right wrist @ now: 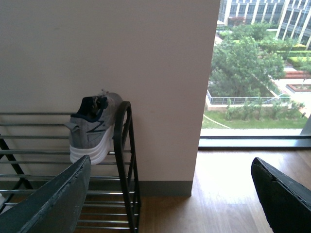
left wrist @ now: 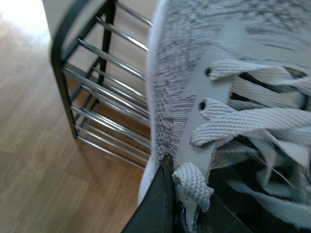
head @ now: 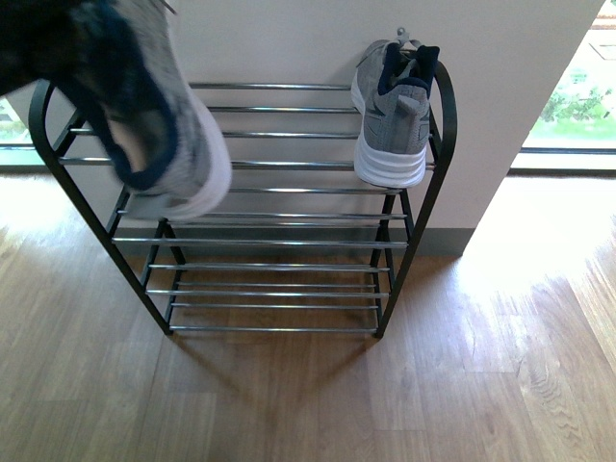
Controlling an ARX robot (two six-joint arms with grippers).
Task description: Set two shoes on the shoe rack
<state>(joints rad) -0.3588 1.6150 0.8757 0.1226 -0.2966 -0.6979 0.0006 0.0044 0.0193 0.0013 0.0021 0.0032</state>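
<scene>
Shoe no. 2 (head: 159, 115) is hanging in the air over the rack's left end, blurred and tilting hard, sole facing right & down. As far as I can tell it isn't touching the bars. Left gripper (left wrist: 167, 216) is pinching it by the upper beside the laces (left wrist: 252, 97); one dark finger is pressing the knit side, the other is hidden. Shoe no. 1 (head: 390, 120) is sitting on the top tier of the rack (head: 289, 191) at the right end, toe to the wall (head: 289, 38), heel to the near side. Right gripper (right wrist: 170, 162) is hovering spread wide w/ nothing between its fingers.

Risks, imo: w/ that tilt, letting go early could roll the shoe off onto the floor (head: 289, 404). Gaps between the thin bars could catch toe or heel, and loose laces could snag.
</scene>
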